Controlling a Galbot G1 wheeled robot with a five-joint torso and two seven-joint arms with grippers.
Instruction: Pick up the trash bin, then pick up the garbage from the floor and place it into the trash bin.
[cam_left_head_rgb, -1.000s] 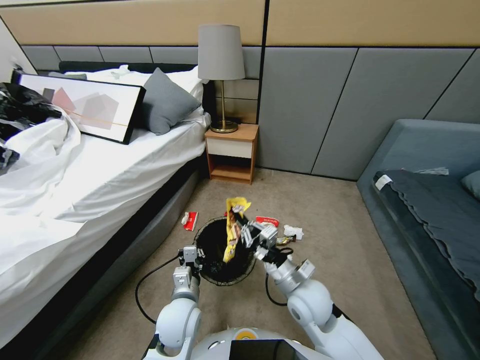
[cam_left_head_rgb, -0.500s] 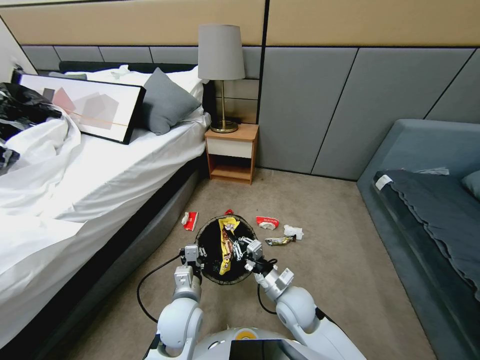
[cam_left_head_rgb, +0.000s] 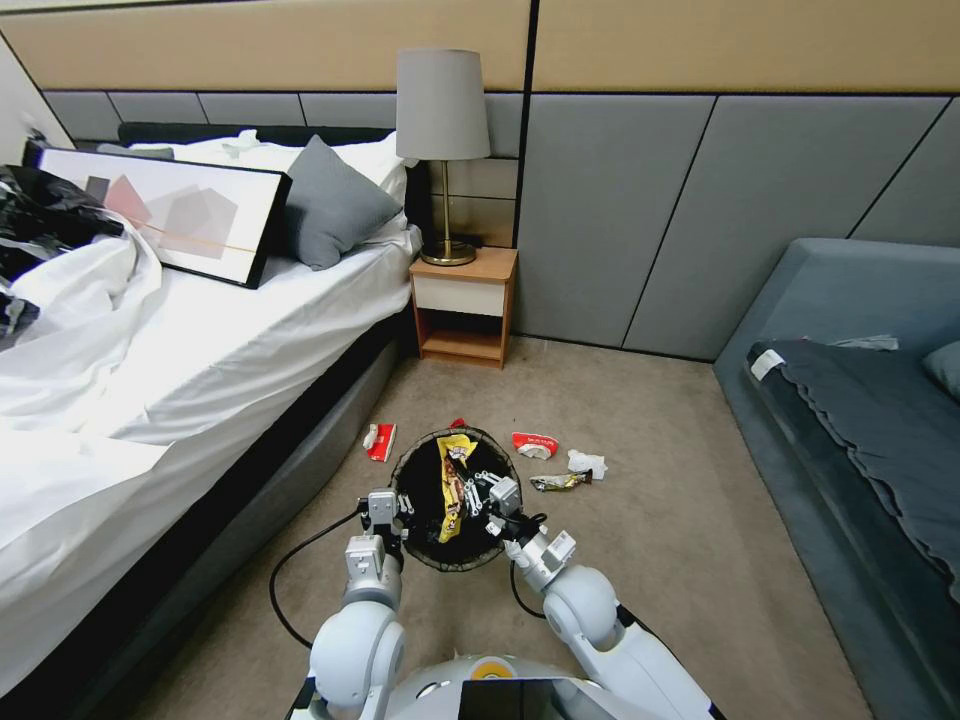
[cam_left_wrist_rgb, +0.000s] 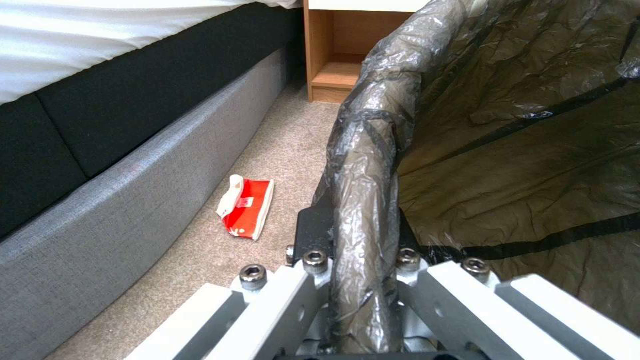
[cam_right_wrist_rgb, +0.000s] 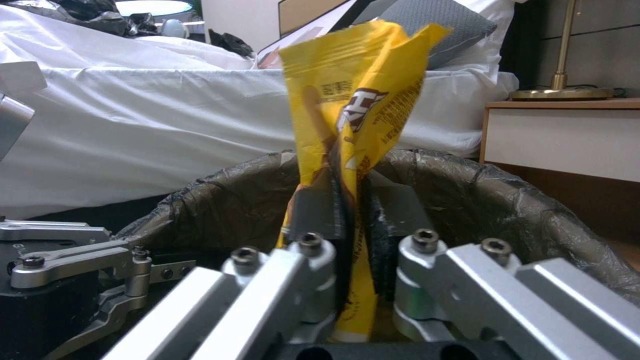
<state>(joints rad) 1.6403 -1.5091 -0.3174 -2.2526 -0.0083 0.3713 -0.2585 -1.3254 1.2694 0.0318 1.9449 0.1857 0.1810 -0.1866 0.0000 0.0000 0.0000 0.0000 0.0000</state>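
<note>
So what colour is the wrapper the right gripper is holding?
Yellow wrapper, clearest in the right wrist view.

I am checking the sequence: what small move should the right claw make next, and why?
Probably open the right claw further. It is starting to open around the yellow wrapper, which already hangs over the mouth of the trash bin, whose rim the left claw grips.
</note>
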